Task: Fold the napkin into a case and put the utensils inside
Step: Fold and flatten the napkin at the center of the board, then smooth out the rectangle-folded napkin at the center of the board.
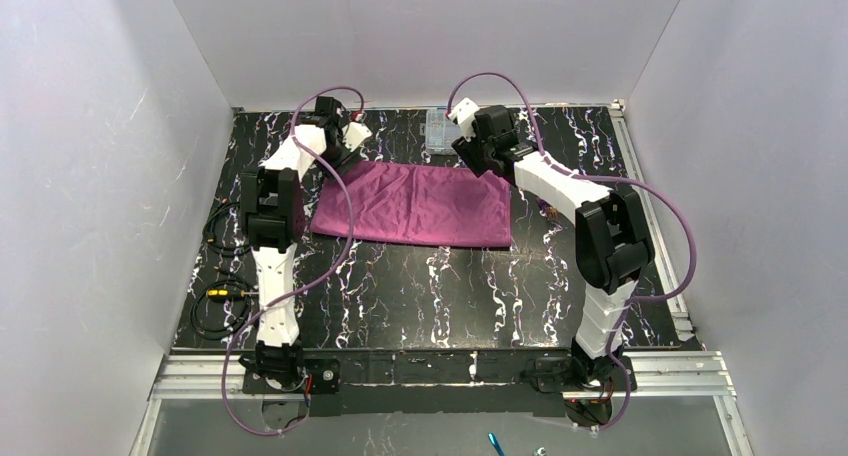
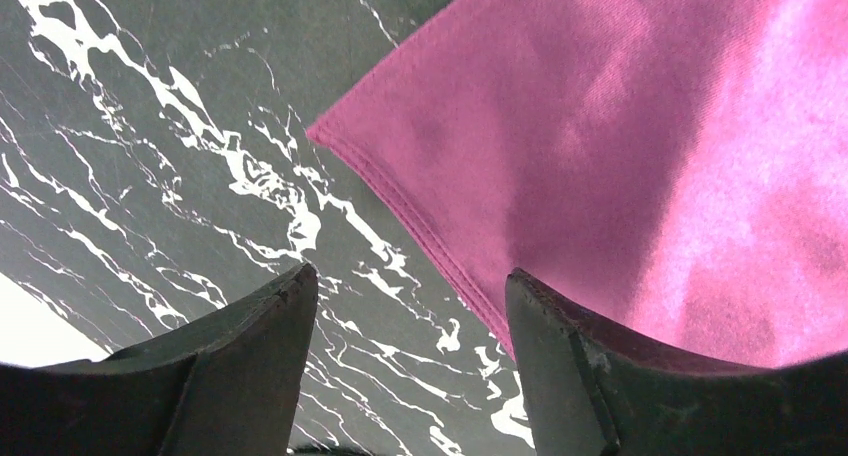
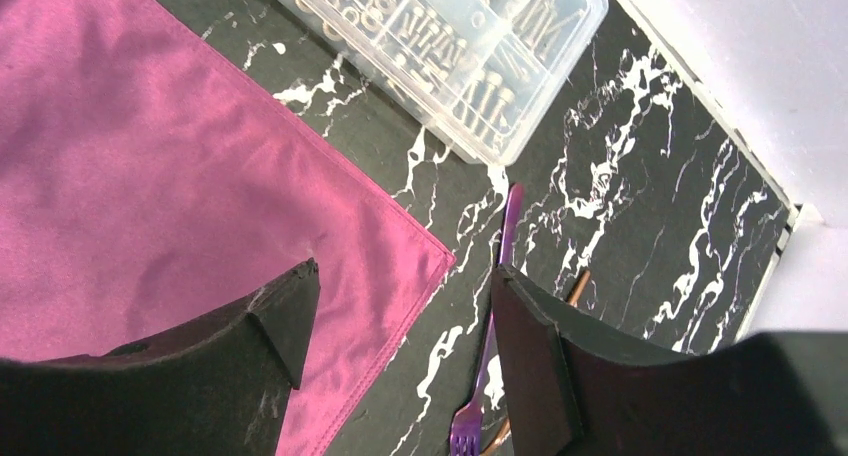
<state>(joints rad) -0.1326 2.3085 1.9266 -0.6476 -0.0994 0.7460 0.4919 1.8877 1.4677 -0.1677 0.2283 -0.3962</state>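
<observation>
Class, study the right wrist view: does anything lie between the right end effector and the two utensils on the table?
Nothing visible does. The right end effector is open over the napkin corner; the purple fork lies on the table beside it, the copper utensil partly hidden by a finger. The clear box sits farther off.

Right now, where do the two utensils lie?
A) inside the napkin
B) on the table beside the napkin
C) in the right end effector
B: the purple fork and the copper utensil rest on the table, just off the corner of the napkin.
</observation>
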